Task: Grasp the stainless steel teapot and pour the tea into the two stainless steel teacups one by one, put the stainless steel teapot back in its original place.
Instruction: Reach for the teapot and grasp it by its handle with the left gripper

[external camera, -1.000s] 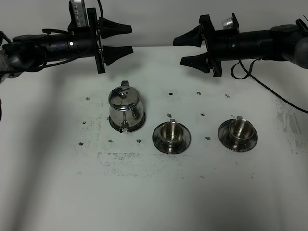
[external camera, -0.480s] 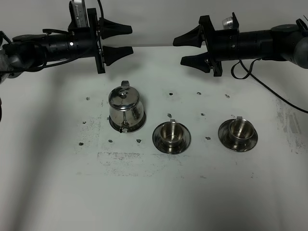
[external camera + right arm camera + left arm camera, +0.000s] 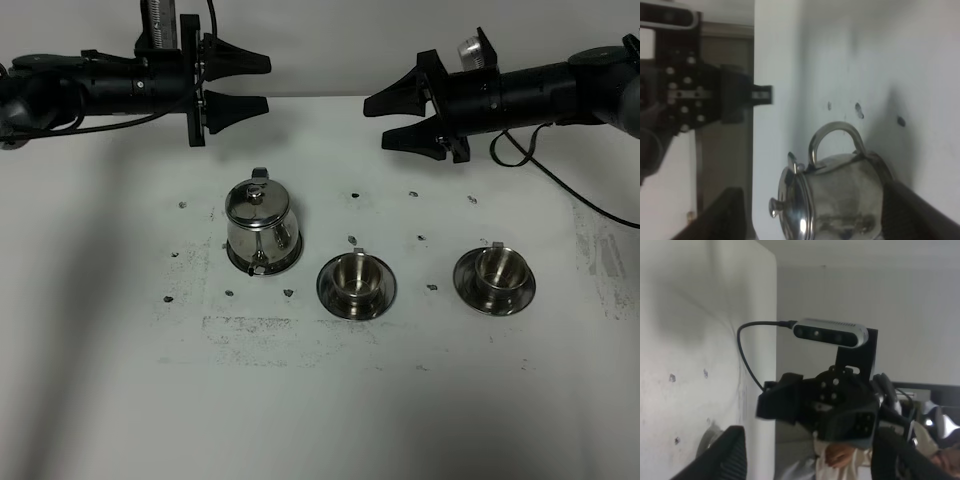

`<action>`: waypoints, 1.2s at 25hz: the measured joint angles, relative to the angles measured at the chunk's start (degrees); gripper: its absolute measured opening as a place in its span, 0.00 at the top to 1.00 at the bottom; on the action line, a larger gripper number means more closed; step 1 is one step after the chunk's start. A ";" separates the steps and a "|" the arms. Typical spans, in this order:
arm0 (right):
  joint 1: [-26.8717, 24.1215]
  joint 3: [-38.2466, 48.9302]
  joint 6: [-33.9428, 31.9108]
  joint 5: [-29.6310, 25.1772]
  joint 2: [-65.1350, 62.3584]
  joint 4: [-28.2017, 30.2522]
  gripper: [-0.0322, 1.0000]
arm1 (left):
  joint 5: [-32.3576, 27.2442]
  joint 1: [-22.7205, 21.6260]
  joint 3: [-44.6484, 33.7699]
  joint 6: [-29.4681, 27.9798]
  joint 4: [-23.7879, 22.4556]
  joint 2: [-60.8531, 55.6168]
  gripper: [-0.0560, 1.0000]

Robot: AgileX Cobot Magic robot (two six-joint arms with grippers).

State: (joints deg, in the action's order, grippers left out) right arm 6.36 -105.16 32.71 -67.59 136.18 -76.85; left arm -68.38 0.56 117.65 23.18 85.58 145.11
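Observation:
The stainless steel teapot (image 3: 262,228) stands upright on the table in its original place (image 3: 291,263), left of centre with its spout toward the table's front. The right wrist view shows the teapot (image 3: 840,195) between dark fingers (image 3: 912,212). The two stainless steel teacups (image 3: 356,280) (image 3: 494,277) sit on their saucers to the right of the pot. My left gripper (image 3: 264,83) hangs open in the air behind the teapot. My right gripper (image 3: 376,121) is open too, behind the cups, facing the left one. Neither holds anything.
The white table (image 3: 320,400) has small dark specks and a scuffed patch in front of the cups. A black cable (image 3: 545,175) trails from the right arm over the back right of the table. In the left wrist view the right arm's camera (image 3: 830,333) faces me.
The left gripper has barely moved. The right gripper has tilted and edged to the right. Teapot and cups have not moved.

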 joint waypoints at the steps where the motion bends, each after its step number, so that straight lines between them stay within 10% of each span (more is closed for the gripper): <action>1: -0.42 0.00 0.00 -0.14 -1.00 1.07 0.43 | 0.00 -0.21 0.00 -0.35 -0.56 -0.64 0.44; 7: -3.83 0.00 -1.97 -1.44 -9.17 12.30 0.44 | -0.06 -0.37 0.00 -1.61 -5.16 -3.87 0.44; 21: -6.29 2.29 -22.36 -2.14 -32.96 60.28 0.44 | -0.11 -1.00 0.00 -3.56 -9.75 -4.70 0.44; 30: -6.29 13.66 -29.57 -2.26 -57.10 71.39 0.49 | -0.11 -1.00 0.00 -3.27 -9.75 -4.70 0.44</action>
State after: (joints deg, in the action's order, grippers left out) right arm 0.07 -91.50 3.13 -69.85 79.08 -5.46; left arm -68.49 -0.44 117.65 19.91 75.83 140.41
